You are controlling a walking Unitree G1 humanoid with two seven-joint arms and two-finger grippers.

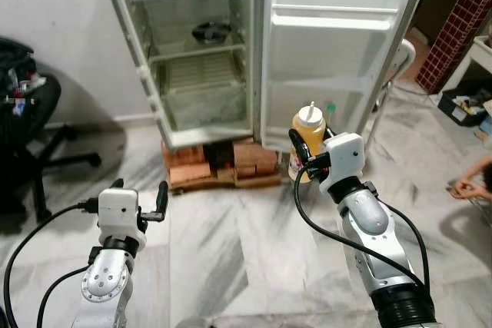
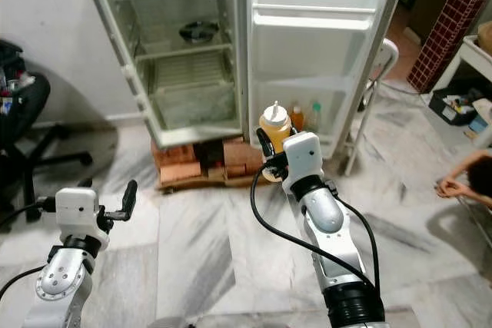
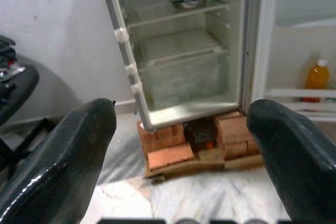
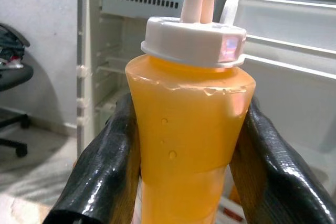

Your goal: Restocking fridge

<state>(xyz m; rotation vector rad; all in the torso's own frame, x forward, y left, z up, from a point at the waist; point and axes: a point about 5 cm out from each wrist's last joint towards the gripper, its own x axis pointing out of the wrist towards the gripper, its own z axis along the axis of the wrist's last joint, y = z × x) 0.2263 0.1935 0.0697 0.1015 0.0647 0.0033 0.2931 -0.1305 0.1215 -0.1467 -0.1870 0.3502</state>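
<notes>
The right pincer [image 2: 269,155] is gripping a bottle [image 2: 275,124] of orange sauce, fingers clamped on both sides of its body. The bottle is standing upright, nozzle up, long axis vertical, just before the open fridge door [image 2: 307,51], whose lower rack lies ahead and slightly right. The left pincer [image 1: 140,199] is hanging low with fingers apart, farther from the door.

The right gripper [image 1: 310,153] holds a yellow squeeze bottle [image 1: 308,133] with a white cap upright, in front of the open fridge door [image 1: 338,44]. The left gripper [image 1: 140,199] is low over the marble floor [image 1: 231,243], fingers apart. The fridge [image 1: 192,44] stands on bricks [image 1: 219,165].
</notes>
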